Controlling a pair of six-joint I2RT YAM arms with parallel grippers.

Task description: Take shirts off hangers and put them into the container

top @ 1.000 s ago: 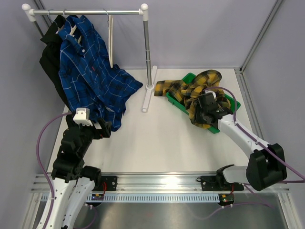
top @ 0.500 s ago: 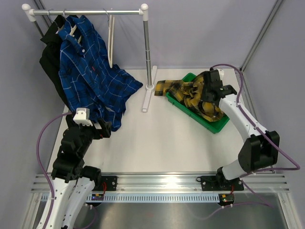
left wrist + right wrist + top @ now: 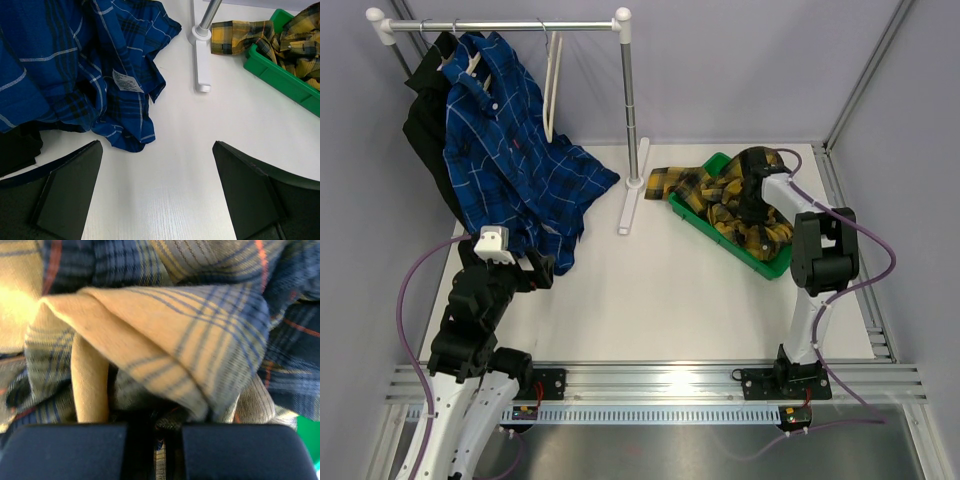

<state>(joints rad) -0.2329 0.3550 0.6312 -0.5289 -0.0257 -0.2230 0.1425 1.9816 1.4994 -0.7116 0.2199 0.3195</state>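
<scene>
The yellow-and-grey plaid shirt [image 3: 732, 190] lies bunched in the green tray [image 3: 712, 235], which sits angled on the right half of the table [image 3: 650, 300]. One sleeve [image 3: 665, 180] spills over the tray's left rim onto the tabletop, ending just beside the foot [image 3: 628, 210] of the rack's post. The right gripper [image 3: 752, 200] is pressed down into the heap; in its wrist view its fingers [image 3: 65, 450] are pinched almost together on a fold of the plaid cloth [image 3: 165, 340], with a sliver of green showing at the lower right edge. On the left, the blue checked shirt [image 3: 510, 150] hangs from a white hanger [image 3: 470, 65] on the rail [image 3: 500, 27], its hem draped onto the table, with the black shirt [image 3: 425, 120] behind it against the left wall. A bare hanger [image 3: 552, 90] dangles from the rail between the blue shirt and the post. The left gripper [image 3: 510, 262] hovers near the blue hem, its jaws spread wide and holding nothing. Between the blue hem and the tray's near rim the white tabletop is bare, as is the strip toward the arm bases.
</scene>
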